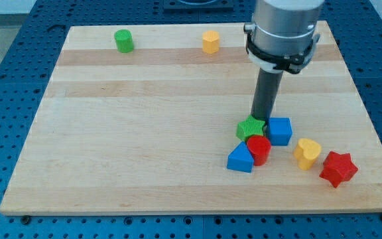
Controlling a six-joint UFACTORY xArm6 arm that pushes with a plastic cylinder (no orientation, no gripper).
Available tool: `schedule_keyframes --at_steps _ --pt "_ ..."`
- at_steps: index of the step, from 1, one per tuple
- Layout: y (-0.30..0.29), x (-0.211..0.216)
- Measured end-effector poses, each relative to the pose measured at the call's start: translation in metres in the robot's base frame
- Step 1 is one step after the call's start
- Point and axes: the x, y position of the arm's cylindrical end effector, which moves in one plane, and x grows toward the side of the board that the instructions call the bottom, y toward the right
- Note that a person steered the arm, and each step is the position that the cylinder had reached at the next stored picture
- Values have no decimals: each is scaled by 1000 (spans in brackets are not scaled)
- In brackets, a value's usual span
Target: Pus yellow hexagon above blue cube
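Observation:
The yellow hexagon [210, 41] stands near the top edge of the wooden board [144, 133], a little left of the arm. The blue cube [280, 130] sits low at the view's right, in a cluster of blocks. My tip [262, 119] rests just above and between the blue cube and a green ridged block [249, 128], touching or nearly touching both. The yellow hexagon is far above and to the left of the blue cube.
A red cylinder [258, 149] and a blue triangular block [241, 159] lie below the green ridged block. A yellow heart [307, 152] and a red star [337, 168] lie at the lower right. A green cylinder [123, 40] stands top left.

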Motion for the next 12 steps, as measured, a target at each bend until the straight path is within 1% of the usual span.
schedule_keyframes --at_steps 1,2,3,4,5,6,7,8,9,10,11,12 --pt "2 -23" --pt "20 -55" --pt "26 -63" --pt "26 -99" --pt "26 -177" --pt "25 -235" --pt "-34 -254" --pt "-103 -240" --pt "-106 -196" --pt "-103 -172" --pt "-103 -155" --pt "-103 -159"
